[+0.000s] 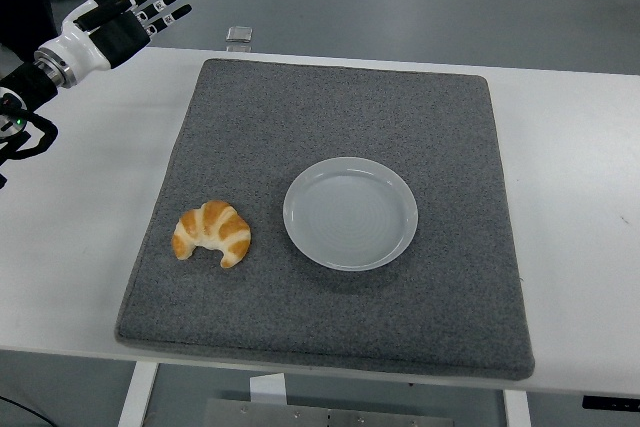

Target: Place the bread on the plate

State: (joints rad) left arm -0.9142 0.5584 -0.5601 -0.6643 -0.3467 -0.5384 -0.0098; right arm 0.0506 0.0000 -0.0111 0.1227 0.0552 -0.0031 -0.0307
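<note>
grey mat point(330, 117) on white table point(570, 147)

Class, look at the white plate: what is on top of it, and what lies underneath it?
Nothing lies on the plate; the croissant sits to its left on the grey mat. The mat is under the plate; the patch directly beneath it is hidden.

Golden-brown croissant point(212, 233) with pale cream stripes, curved into a crescent, horns pointing down toward the near edge. Lay flat on the grey mat, left of the plate and apart from it. White round plate point(350, 212), shallow with a raised rim, sat upright and bare near the mat's middle. Bread not yet on the plate.
</note>
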